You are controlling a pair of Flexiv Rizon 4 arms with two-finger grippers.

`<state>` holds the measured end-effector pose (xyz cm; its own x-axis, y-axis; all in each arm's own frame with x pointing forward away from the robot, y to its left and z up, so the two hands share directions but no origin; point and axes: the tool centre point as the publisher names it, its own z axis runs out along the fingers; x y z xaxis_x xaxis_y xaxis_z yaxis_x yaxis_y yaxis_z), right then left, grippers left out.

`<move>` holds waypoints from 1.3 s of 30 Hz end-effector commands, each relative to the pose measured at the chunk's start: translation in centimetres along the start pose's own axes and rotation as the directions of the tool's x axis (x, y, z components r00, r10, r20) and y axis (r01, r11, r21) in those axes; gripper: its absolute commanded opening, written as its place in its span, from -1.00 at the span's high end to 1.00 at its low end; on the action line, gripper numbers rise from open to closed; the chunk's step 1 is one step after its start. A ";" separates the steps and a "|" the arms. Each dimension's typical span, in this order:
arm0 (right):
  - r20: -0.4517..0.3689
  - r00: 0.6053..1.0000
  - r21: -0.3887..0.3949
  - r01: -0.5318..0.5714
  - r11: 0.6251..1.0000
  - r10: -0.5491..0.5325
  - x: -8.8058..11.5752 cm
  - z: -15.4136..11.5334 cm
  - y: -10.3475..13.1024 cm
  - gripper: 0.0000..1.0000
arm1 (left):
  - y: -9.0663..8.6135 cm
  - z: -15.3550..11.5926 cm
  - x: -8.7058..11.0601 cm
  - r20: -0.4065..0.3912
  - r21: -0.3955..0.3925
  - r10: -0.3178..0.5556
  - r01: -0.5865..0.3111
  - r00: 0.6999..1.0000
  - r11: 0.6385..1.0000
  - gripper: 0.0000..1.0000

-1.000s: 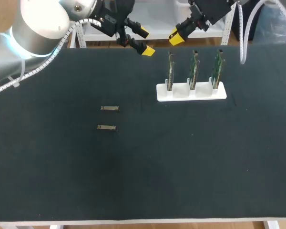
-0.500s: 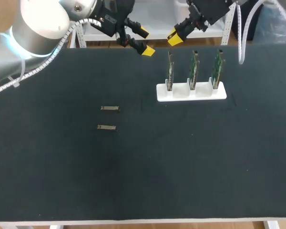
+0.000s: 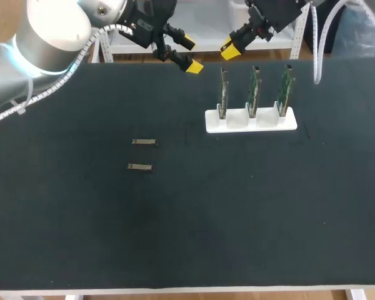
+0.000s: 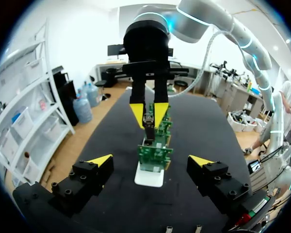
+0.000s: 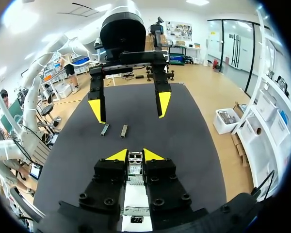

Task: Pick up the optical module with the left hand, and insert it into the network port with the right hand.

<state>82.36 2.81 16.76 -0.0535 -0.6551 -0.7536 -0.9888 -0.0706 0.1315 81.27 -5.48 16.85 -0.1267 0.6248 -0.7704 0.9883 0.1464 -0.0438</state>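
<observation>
Right gripper clamped tight on small metal optical module, yellow tips pinching it from both sides. Left gripper spread wide, nothing in it. Ahead of left gripper: white holder carrying row of upright green circuit boards, right gripper hanging over that row. Two loose modules flat on black table, well away from both grippers, side by side, not touching.

Head camera high over the table; wrist cameras low, face to face, port rack between.
</observation>
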 end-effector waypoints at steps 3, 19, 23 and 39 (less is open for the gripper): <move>-0.001 1.000 -0.394 0.003 0.919 -0.004 0.2 0.0 -1.0 1.00 | -0.1 0.0 0.0 -0.002 -0.002 0.000 0.000 1.000 1.000 -1.00; 0.000 1.000 -0.384 0.020 0.923 -0.021 0.1 0.0 -0.8 1.00 | -0.1 0.0 0.0 -0.002 -0.002 0.000 0.000 1.000 1.000 -1.00; -0.001 1.000 -0.383 0.027 0.923 -0.029 -0.1 0.0 -0.7 1.00 | -0.1 0.0 0.0 -0.002 -0.002 0.000 0.000 1.000 1.000 -1.00; 0.002 0.999 -0.378 0.033 0.925 -0.035 -0.2 0.0 -0.8 1.00 | -0.1 0.0 0.0 -0.002 -0.002 0.000 0.000 1.000 1.000 -1.00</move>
<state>82.34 2.92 16.83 -0.0192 -0.6507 -0.7591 -0.9899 -0.0942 0.1058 81.27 -5.48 16.84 -0.1267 0.6248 -0.7704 0.9883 0.1464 -0.0438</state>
